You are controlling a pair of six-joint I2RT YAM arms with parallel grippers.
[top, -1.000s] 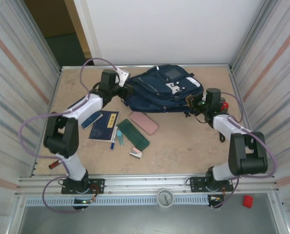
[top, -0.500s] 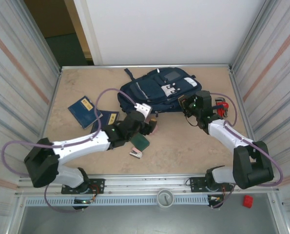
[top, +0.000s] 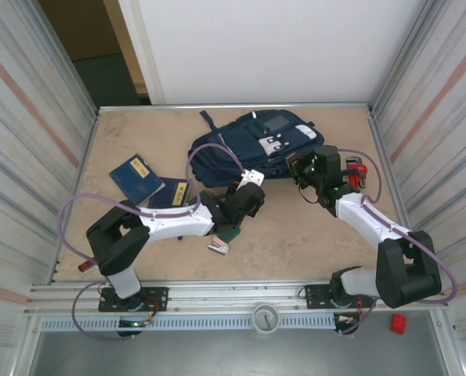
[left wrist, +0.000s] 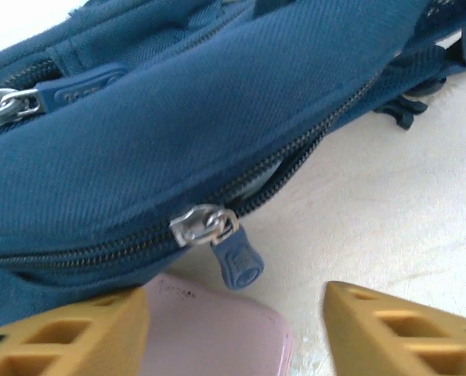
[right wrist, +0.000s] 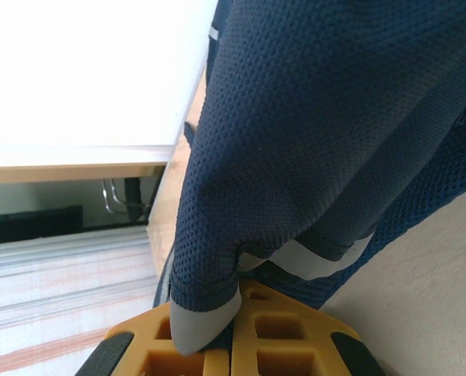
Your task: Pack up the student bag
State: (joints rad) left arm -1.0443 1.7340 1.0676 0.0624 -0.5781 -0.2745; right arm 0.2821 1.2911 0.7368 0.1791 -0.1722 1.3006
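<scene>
Right tool (right wrist: 233, 313) clamped on large navy blue fabric student bag (right wrist: 319, 117); left tool (left wrist: 236, 313) jaws apart, flat pink case (left wrist: 209, 341) between them.

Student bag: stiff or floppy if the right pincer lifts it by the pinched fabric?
Probably floppy: the student bag is soft cloth that bunches where the right pincer clamps it, so it should sag when lifted. Pushed, it likely slumps and drags rather than rolls.

Bright, even light leaves soft shadows on the table (top: 295, 235), white glare burns out ten o'clock of the right wrist view, and the student bag (left wrist: 217, 117) is crisp while fingers (left wrist: 68, 337) at six o'clock blur.
</scene>
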